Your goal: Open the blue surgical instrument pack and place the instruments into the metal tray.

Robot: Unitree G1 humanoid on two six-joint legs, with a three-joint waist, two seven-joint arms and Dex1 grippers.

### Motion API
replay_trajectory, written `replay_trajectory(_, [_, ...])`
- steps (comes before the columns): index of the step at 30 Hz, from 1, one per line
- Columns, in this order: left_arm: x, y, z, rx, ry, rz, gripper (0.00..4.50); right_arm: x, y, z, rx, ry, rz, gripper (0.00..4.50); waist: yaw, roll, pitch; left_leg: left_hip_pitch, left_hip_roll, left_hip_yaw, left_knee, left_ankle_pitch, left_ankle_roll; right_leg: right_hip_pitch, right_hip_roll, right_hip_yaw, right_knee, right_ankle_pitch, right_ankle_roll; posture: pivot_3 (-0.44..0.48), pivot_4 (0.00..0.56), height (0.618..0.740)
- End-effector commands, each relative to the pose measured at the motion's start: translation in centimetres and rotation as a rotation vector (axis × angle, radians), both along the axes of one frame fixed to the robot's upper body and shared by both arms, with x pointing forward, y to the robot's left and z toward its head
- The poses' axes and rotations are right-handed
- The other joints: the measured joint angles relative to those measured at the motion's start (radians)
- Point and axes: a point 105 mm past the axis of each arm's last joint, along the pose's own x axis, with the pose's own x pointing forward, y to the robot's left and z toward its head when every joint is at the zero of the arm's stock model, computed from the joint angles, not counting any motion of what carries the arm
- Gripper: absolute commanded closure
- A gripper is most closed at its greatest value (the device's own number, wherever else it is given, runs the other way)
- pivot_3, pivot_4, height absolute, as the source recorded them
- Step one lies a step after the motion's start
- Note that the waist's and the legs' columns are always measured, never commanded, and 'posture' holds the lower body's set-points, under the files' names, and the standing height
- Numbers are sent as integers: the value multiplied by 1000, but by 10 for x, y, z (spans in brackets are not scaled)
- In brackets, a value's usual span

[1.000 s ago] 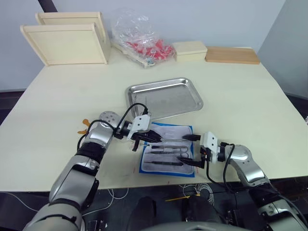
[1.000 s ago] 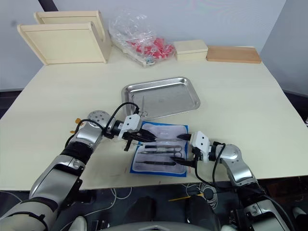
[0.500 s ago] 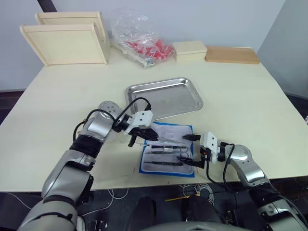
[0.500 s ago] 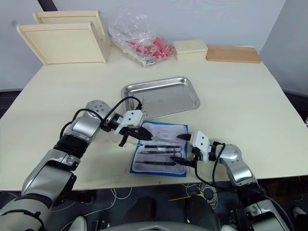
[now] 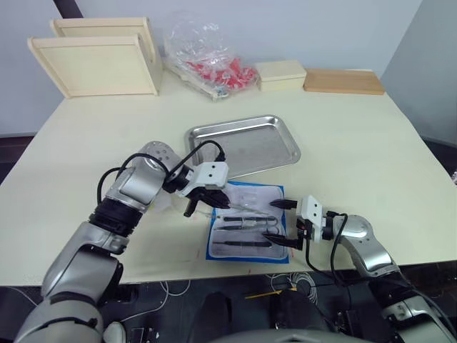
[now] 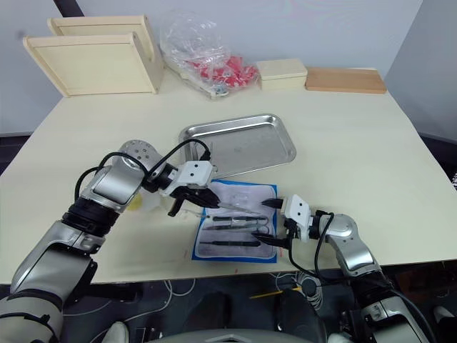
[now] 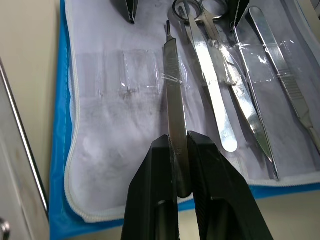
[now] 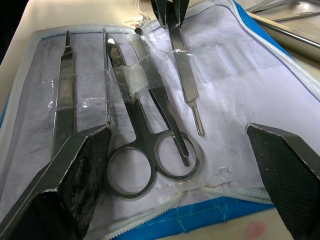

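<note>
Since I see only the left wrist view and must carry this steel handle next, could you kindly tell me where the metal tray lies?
Observer: The metal tray lies just beyond the blue surgical instrument pack, on its far side from the robot.
Operator: Thank you; is the right claw holding anything?
Observer: No; the right claw is open, holding nothing, at the pack's right edge by the scissors' ring handles.
</note>
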Motion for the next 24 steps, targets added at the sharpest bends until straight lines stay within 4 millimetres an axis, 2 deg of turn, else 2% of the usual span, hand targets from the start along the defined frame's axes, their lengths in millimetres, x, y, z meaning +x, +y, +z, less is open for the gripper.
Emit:
replay_trajectory(1, [-5, -1, 6, 16, -3, -31, 4437, -23, -10, -59, -130, 222, -25, 0, 0, 0, 0, 0, 0, 0, 0, 0, 0, 0, 0, 0, 0, 0, 0, 0, 150, 740])
replay_trajectory(9, [-3, 9, 7, 49, -3, -5, 4437, -24, -10, -60, -129, 224, -23, 0, -1, 0, 0, 0, 0, 0, 0, 0, 0, 0, 0, 0, 0, 0, 0, 0, 150, 740])
replay_trajectory(24, [-1, 31, 21, 66, -17, 57, 4437, -24, -16, -66, -179, 226, 7, 0, 0, -1, 0, 2, 0, 0, 0, 0, 0, 1, 0, 2, 1, 0, 0, 0, 150, 740])
